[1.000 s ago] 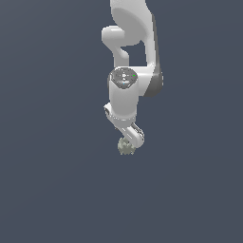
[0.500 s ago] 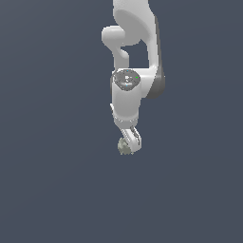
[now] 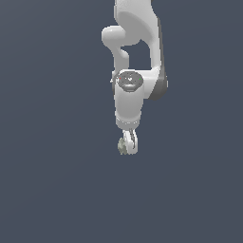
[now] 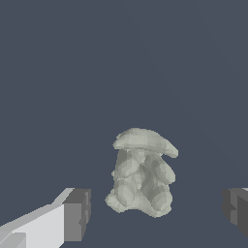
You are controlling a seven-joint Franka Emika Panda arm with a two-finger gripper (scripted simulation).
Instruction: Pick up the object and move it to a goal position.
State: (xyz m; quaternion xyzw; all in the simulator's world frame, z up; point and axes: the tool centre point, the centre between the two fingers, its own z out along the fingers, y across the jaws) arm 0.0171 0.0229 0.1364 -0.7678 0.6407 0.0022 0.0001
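Still above the object (image 4: pixel 142 173) with its fingers (image 4: pixel 77 214) spread clear of either flank, the gripper (image 3: pixel 128 144) was not yet ready to close.

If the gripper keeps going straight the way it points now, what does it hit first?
Most likely the object: in the wrist view it sits between the open fingers, apart from both. The gripper already overlaps it in the exterior view, so the remaining depth is unclear.

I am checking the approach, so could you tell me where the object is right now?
In the exterior view the object sits just below the arm, at the gripper. In the wrist view it lies between the open fingers, touching neither.
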